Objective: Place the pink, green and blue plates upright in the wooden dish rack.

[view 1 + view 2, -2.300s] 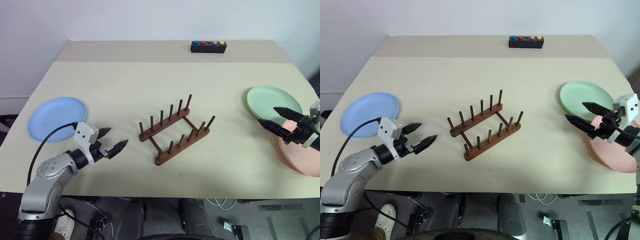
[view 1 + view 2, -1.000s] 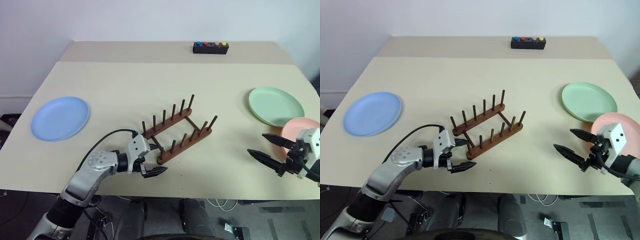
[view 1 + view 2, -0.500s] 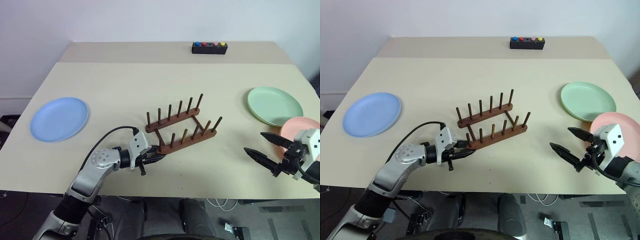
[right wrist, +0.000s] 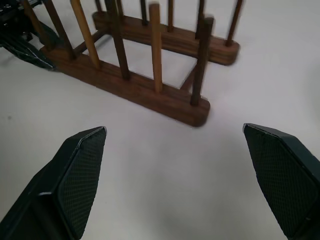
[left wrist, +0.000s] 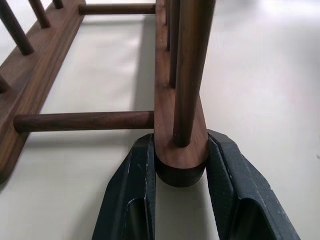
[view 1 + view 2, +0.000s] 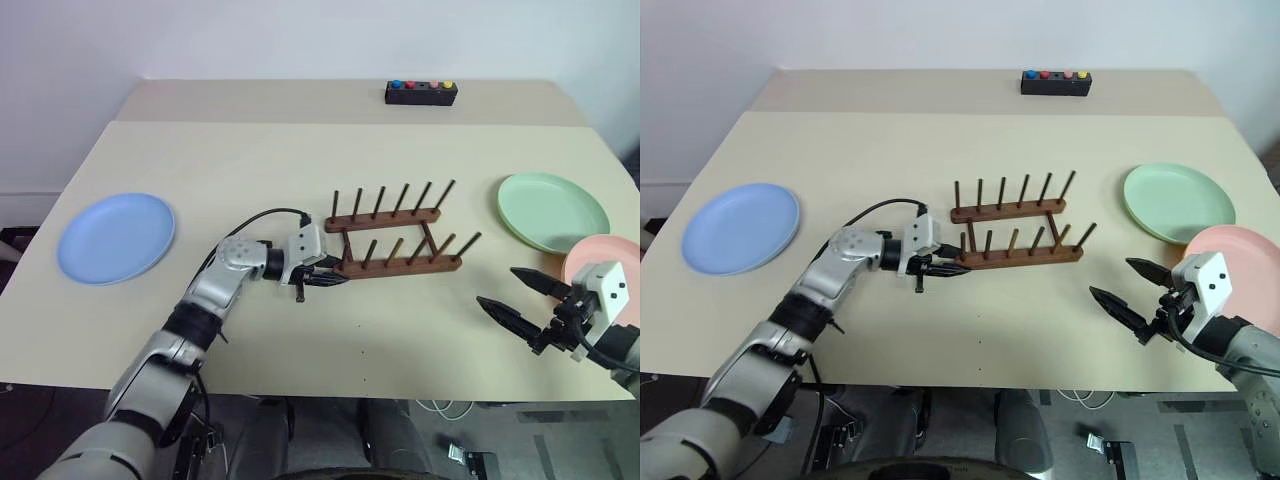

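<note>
At frame centre the left gripper [image 5: 181, 172] clamped the wooden dish rack's [image 6: 400, 262] rail end; the right gripper [image 6: 520, 302] gaped, lower right.

The wooden dish rack [image 6: 397, 240] is seen near the middle of the beige table [image 6: 300, 160], its near rail end apparently gripped by the left gripper [image 6: 325, 276]. The blue plate [image 6: 116, 237] is laid flat far left; the green plate [image 6: 553, 211] and pink plate [image 6: 598, 270] are found at right. The right gripper [image 6: 513, 300] is held spread above the tabletop. A black button box [image 6: 421, 93] is placed at the far edge.
</note>
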Robot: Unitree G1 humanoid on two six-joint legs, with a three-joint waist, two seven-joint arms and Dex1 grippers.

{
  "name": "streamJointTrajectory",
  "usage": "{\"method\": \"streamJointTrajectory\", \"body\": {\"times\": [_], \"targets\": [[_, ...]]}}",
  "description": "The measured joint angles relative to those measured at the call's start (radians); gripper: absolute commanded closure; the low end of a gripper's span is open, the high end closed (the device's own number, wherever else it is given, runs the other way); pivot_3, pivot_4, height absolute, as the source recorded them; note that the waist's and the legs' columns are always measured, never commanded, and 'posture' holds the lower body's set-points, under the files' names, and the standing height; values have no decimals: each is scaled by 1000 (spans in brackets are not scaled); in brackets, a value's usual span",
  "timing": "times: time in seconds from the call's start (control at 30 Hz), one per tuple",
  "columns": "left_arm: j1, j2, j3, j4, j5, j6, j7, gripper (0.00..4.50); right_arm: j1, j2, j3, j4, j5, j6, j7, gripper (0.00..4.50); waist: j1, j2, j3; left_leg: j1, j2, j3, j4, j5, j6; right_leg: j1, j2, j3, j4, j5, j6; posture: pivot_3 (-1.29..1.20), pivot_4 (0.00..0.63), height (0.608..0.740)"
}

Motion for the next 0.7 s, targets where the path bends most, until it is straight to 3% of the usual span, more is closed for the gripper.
{"method": "streamJointTrajectory", "body": {"times": [0.17, 0.5, 0.7], "targets": [[-128, -78, 6, 258, 43, -147, -44, 3690, 67, 32, -23, -64, 2, -1, -33, 0, 0, -1, 0, -2, 0, 0, 1, 0, 0, 0, 0, 0, 0, 0, 0, 0, 150, 734], [-176, -113, 51, 416, 65, -253, -70, 3690, 104, 60, -42, -99, 10, -1, -68, 0, -3, -1, 1, -1, 0, -1, 1, 0, 0, 0, 0, 0, 1, 0, 0, 0, 150, 734], [-186, -103, 98, 439, 60, -217, -100, 806, 50, 51, -36, -89, 9, -1, -62, 0, -4, -1, 1, -1, 0, -1, 1, 0, 0, 0, 0, 0, 2, 0, 1, 0, 150, 734]]}}
